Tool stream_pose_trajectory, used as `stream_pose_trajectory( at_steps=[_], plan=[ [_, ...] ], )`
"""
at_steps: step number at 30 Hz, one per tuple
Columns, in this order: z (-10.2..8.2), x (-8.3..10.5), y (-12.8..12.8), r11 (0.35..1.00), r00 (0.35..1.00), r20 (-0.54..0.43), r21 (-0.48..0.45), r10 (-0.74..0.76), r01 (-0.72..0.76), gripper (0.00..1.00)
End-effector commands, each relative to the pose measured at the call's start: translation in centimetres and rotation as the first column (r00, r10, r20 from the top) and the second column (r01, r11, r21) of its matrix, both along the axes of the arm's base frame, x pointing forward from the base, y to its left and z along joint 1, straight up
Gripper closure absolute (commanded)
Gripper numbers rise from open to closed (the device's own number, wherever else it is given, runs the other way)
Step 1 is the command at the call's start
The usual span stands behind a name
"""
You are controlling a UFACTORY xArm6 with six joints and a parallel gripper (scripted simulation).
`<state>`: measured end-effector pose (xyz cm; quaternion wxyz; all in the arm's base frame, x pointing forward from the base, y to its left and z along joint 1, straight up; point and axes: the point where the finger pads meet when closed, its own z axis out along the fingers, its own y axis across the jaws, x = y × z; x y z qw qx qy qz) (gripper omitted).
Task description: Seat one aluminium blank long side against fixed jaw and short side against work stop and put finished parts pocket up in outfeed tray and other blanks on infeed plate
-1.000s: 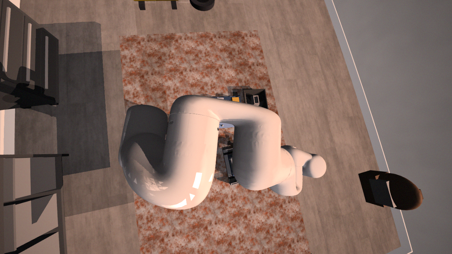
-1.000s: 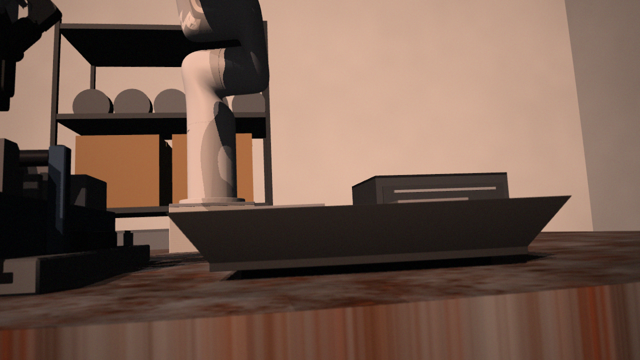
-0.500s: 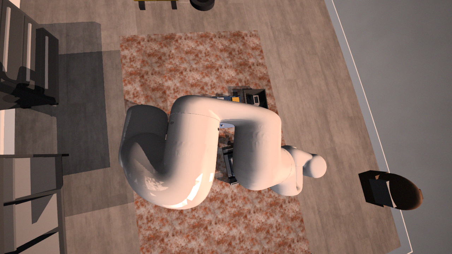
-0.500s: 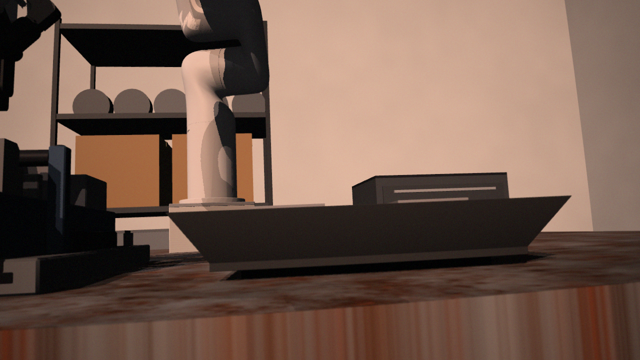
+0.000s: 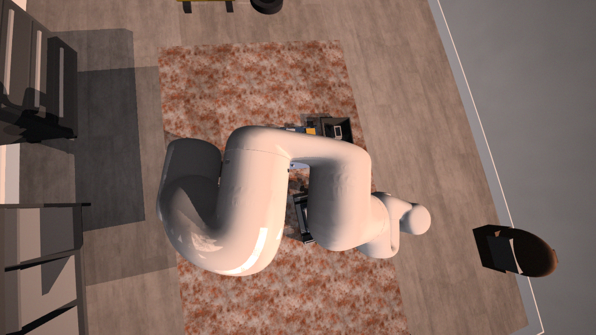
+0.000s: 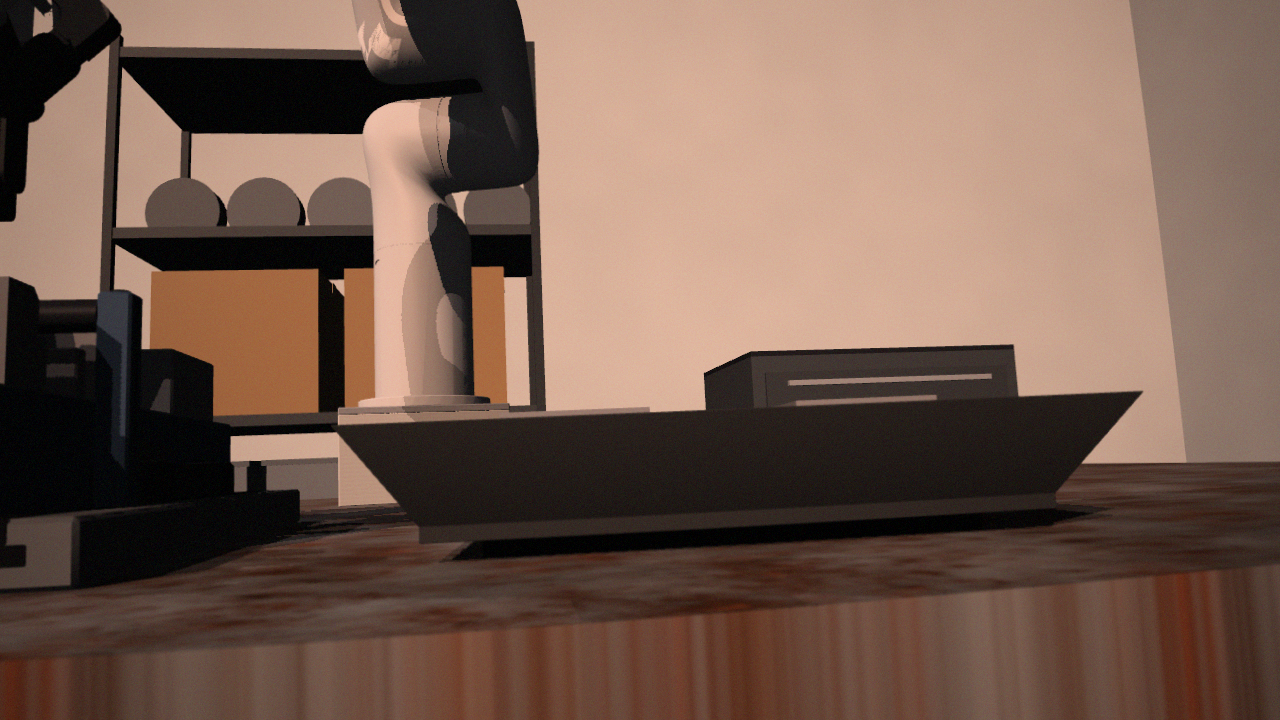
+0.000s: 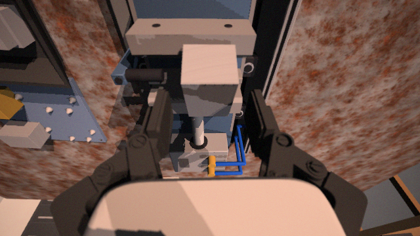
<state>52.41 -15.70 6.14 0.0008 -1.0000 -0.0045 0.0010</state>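
In the wrist view my gripper [image 7: 209,103] is open and empty, hanging above the vise with one finger on each side of it. The fixed jaw [image 7: 190,36] is at the top. The cylinder block with blue hoses [image 7: 203,152] is at the bottom. A light aluminium blank [image 7: 210,65] sits between the jaws, its top higher than the fixed jaw; I cannot tell how it rests. The dark work stop rod [image 7: 144,75] lies left of it. The blue infeed plate [image 7: 62,115] holds a brass blank [image 7: 6,105], and an aluminium blank [image 7: 23,134] lies at its near edge.
The dark outfeed tray [image 5: 335,129] holds a grey part [image 5: 337,131]; it also fills the exterior view [image 6: 733,456]. The arm hides most of the vise [image 5: 304,216] from above. A shelf rack [image 6: 322,232] stands behind the arm's base.
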Motion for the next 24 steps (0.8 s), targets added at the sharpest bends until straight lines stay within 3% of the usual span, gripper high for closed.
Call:
stream_pose_trajectory(
  at_steps=[1,24],
  plan=[
    [0.21,0.15,-0.05,1.000,1.000,0.005,-0.001,0.000,0.000,0.31],
    [-0.11,0.15,-0.05,1.000,1.000,0.005,-0.001,0.000,0.000,0.31]
  ],
)
